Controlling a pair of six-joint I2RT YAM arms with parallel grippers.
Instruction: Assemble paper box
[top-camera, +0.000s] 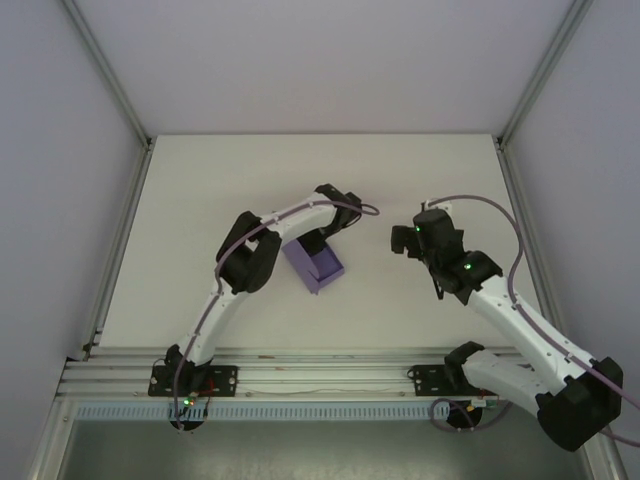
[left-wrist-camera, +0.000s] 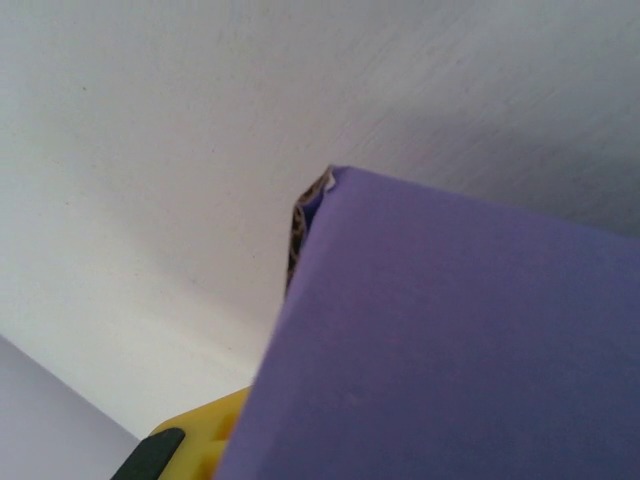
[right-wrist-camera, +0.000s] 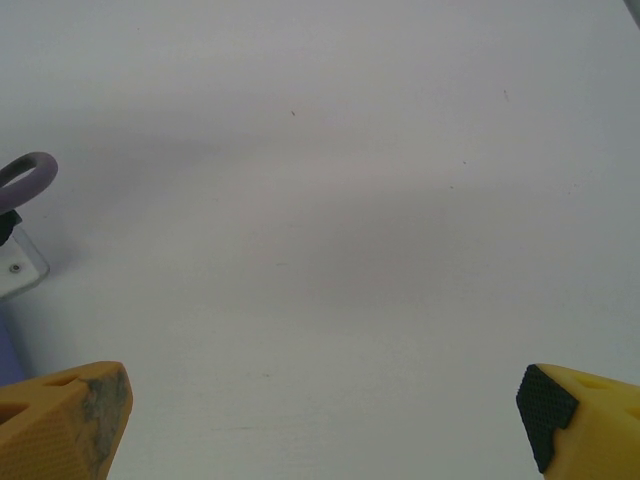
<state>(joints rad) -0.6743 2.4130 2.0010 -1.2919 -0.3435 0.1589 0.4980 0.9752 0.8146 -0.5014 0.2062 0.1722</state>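
Observation:
The purple paper box (top-camera: 314, 266) sits on the white table (top-camera: 200, 220) near the middle, folded into a small open tray. My left gripper (top-camera: 319, 242) reaches down onto its far wall. Close up in the left wrist view, a purple wall of the box (left-wrist-camera: 450, 340) covers the lower right. One yellow finger (left-wrist-camera: 195, 440) presses against its left side, and the other finger is hidden behind the paper. To the right of the box, my right gripper (top-camera: 408, 238) hangs open over bare table (right-wrist-camera: 320, 250), its two yellow fingertips (right-wrist-camera: 70, 420) spread wide with nothing between them.
Grey enclosure walls and aluminium posts (top-camera: 110, 90) ring the table. A metal rail (top-camera: 320, 375) runs along the near edge by the arm bases. The left arm's purple cable loop (right-wrist-camera: 25, 178) shows at the left edge of the right wrist view.

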